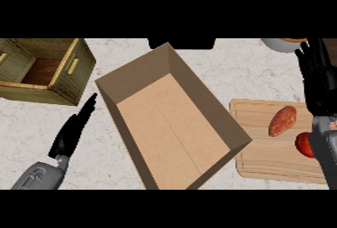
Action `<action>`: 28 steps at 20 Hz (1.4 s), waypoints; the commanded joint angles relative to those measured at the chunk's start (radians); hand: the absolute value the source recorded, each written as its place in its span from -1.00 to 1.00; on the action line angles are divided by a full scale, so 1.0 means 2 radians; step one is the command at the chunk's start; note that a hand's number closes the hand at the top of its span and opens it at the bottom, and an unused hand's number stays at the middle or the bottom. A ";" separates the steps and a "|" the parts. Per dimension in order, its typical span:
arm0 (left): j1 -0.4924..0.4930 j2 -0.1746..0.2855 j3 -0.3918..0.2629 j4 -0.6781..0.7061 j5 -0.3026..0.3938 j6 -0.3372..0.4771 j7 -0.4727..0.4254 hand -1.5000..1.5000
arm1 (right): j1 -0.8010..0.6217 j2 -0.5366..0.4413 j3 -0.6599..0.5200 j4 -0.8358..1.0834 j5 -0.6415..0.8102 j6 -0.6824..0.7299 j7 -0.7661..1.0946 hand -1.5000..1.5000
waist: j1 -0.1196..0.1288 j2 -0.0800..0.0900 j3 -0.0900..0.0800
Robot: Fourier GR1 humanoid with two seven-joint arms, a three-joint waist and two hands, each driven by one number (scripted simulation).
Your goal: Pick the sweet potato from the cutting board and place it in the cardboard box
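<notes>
An orange-brown sweet potato (282,120) lies on the wooden cutting board (263,153) at the right. My right hand (318,80) rises along the right edge, fingers straight and pointing up, just right of the potato and not touching it. The open cardboard box (172,120) sits in the middle, nothing inside it. My left hand (74,131) stretches flat with straight fingers left of the box, holding nothing.
A red round item (303,144) lies on the board beside my right forearm, partly hidden. A woven wooden crate (46,69) stands at the back left. A white bowl (284,43) shows at the top right, a dark object (182,42) behind the box.
</notes>
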 commanded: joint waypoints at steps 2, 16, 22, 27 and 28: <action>0.006 0.001 0.025 -0.003 -0.009 0.017 -0.007 0.00 | -0.002 0.022 -0.038 0.038 0.020 -0.049 -0.049 -1.00 | -0.005 -0.008 -0.008; 0.061 -0.009 0.069 -0.053 -0.011 0.037 -0.043 0.00 | 0.067 0.041 -0.119 0.127 0.130 -0.305 -0.073 -1.00 | -0.009 -0.009 -0.009; 0.081 0.011 0.057 -0.097 -0.016 0.041 -0.023 0.00 | 0.112 -0.077 -0.026 0.148 0.212 -0.202 0.097 -1.00 | -0.006 -0.012 -0.012; 0.076 0.003 0.057 -0.094 -0.024 0.054 -0.015 0.00 | 0.113 -0.140 0.031 0.120 0.208 -0.046 0.220 -1.00 | -0.007 -0.012 -0.012; 0.073 0.004 0.055 -0.103 -0.022 0.049 -0.009 0.00 | 0.103 -0.150 0.042 0.124 0.203 -0.011 0.244 -1.00 | -0.002 -0.011 -0.012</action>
